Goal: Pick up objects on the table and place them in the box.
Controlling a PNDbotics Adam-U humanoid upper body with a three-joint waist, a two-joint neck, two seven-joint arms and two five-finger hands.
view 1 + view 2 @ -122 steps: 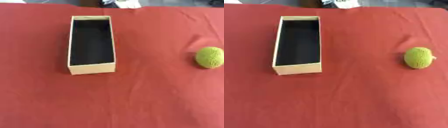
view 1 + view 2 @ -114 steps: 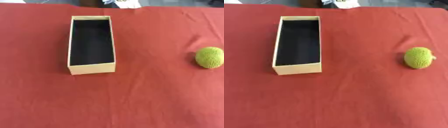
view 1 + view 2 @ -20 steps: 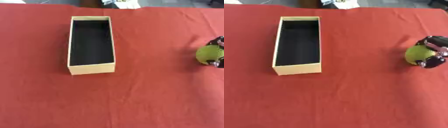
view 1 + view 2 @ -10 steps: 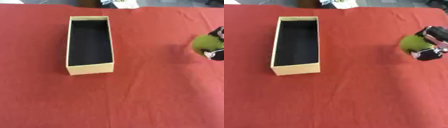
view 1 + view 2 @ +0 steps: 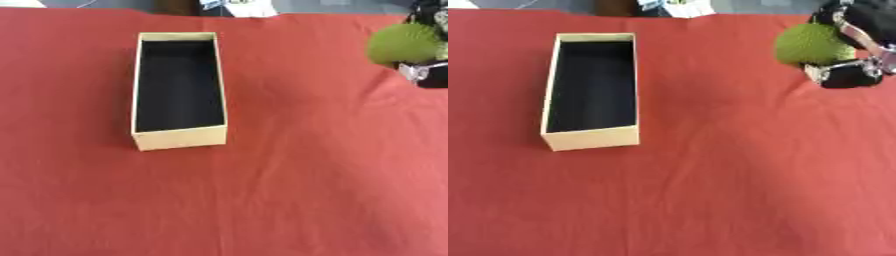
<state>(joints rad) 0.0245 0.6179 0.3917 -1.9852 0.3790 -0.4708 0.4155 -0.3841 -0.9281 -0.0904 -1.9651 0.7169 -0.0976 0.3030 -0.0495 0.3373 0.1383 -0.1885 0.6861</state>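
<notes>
Right hand sat at far right of the table, fingers curled round a green ball. To the hand's left, bare red cloth ran uninterrupted as far as the box. The box lay well apart from the hand, long axis running away from the robot, top open, dark interior holding nothing. Its low tan walls were the only raised obstacle. Beyond the hand, past the table's far edge, some indistinct clutter showed.
</notes>
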